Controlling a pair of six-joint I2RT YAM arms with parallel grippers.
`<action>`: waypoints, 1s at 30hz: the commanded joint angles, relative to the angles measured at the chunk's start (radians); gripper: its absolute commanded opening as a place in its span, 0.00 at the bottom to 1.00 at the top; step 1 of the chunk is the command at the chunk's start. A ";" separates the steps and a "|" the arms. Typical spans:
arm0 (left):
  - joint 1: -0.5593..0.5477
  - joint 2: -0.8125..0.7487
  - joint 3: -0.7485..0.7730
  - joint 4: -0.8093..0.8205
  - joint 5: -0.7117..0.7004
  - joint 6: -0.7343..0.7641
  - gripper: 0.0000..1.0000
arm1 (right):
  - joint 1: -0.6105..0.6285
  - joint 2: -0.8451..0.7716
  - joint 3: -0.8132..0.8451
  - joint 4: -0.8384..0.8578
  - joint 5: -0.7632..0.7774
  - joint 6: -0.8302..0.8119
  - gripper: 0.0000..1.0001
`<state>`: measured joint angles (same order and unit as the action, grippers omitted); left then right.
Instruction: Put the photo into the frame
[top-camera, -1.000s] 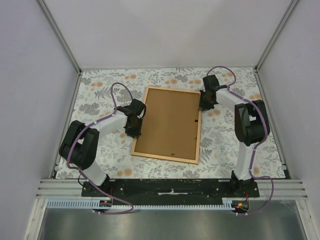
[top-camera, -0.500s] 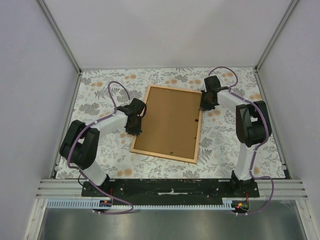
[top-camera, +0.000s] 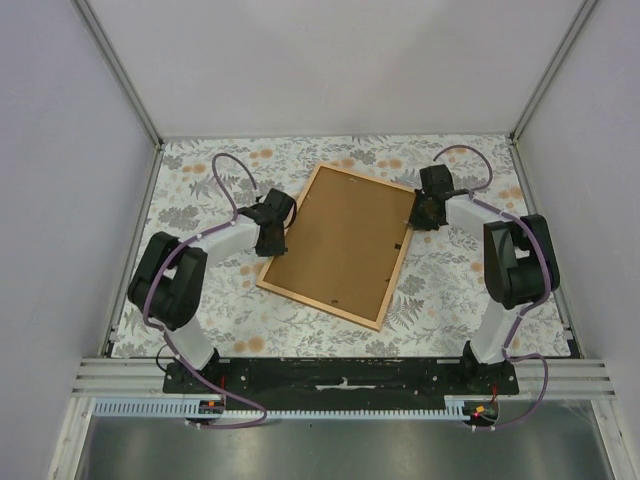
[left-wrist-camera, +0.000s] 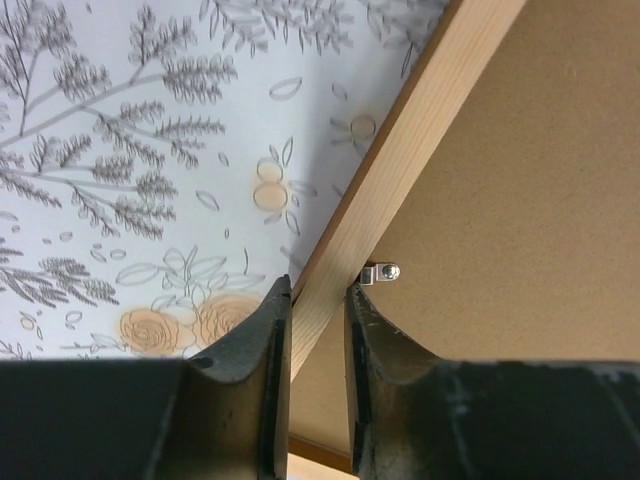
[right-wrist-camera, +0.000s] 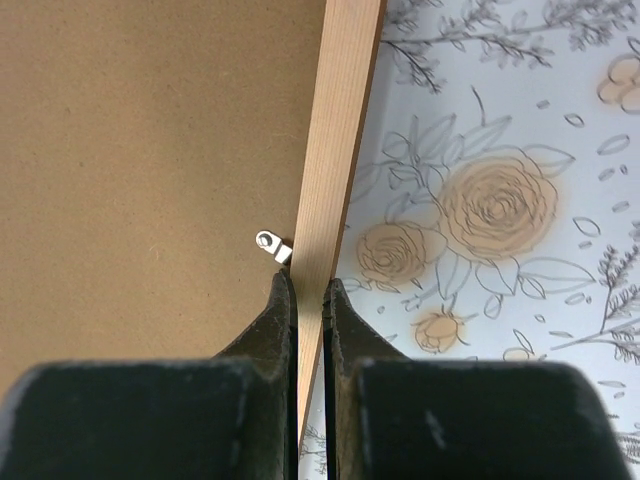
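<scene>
In the top view, the frame (top-camera: 320, 306) is seen back-up and skewed at the centre of the floral worktop (top-camera: 200, 190), flanked by the left gripper (top-camera: 272, 238) and the right gripper (top-camera: 425, 212). In the left wrist view, its wooden rail is clamped by the left gripper at lower centre, beside a metal clip (left-wrist-camera: 380, 271) on the brown backing board (left-wrist-camera: 520, 180). In the right wrist view, the opposite rail is pinched by the right gripper at bottom centre.
</scene>
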<state>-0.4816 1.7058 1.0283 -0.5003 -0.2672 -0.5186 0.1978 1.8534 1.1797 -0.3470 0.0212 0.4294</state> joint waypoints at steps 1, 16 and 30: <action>0.038 0.133 0.085 0.118 -0.050 -0.074 0.31 | 0.017 -0.063 -0.090 -0.073 -0.086 0.025 0.00; 0.025 -0.062 0.118 -0.109 0.040 -0.183 0.75 | 0.032 -0.301 -0.443 0.118 -0.320 0.224 0.03; -0.199 -0.445 -0.148 -0.556 -0.055 -0.993 0.77 | 0.035 -0.276 -0.427 0.194 -0.296 0.358 0.35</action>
<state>-0.6483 1.2560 0.8890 -0.8459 -0.2699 -1.2030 0.2230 1.5494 0.7219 -0.1425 -0.2565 0.7517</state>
